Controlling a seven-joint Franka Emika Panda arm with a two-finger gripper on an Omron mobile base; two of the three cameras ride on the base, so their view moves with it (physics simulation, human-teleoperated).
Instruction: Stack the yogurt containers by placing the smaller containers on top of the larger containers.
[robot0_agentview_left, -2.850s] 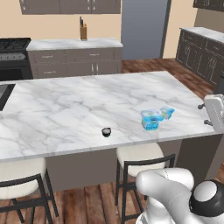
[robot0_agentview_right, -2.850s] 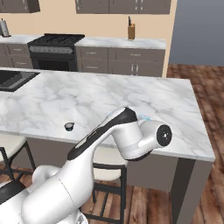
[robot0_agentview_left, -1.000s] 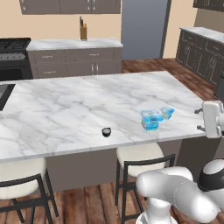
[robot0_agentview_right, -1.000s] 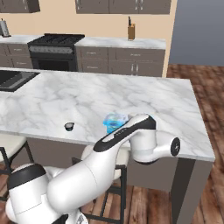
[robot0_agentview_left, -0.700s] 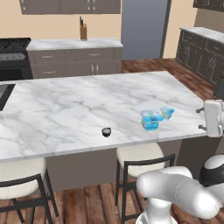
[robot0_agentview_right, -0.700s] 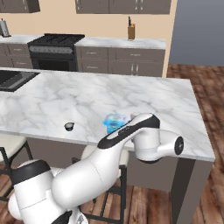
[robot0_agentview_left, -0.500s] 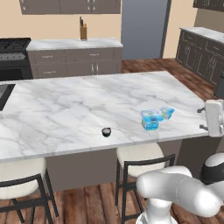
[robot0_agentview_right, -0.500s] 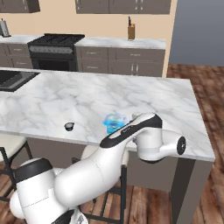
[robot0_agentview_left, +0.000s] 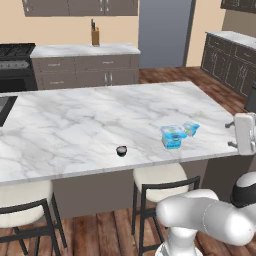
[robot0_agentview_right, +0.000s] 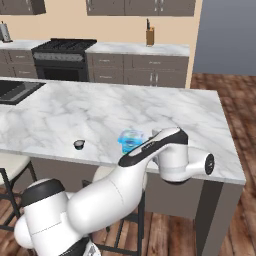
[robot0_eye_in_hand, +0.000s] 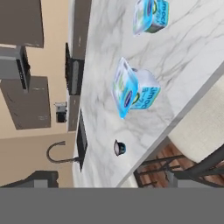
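Note:
A tiny dark cup (robot0_agentview_left: 121, 150) (robot0_agentview_right: 79, 144) (robot0_eye_in_hand: 119, 148) stands alone near the front edge of the marble island (robot0_agentview_left: 75, 125). The larger container, a light-blue tub (robot0_agentview_left: 173, 136) (robot0_agentview_right: 131, 140) (robot0_eye_in_hand: 133, 89), sits to the right of the cup. The smaller container, a blue pot (robot0_agentview_left: 190, 128) (robot0_eye_in_hand: 151, 15), lies just behind the tub. My gripper (robot0_agentview_left: 230, 134) hangs above the island's top, near the front edge and short of the right end. It points left at the tub, open and empty, about a tub's width away. In the right base view my arm hides part of the tub.
Two stools (robot0_agentview_left: 165, 177) stand under the island's front edge. A sink (robot0_agentview_right: 15, 90) is set in the island's far left end. The stove (robot0_agentview_right: 62, 57), a knife block (robot0_agentview_left: 95, 36) and cabinets line the back wall.
My hand has drifted slightly to the right, toward the island's end, and the elbow has swung the same way. The cup and both blue containers have stayed put.

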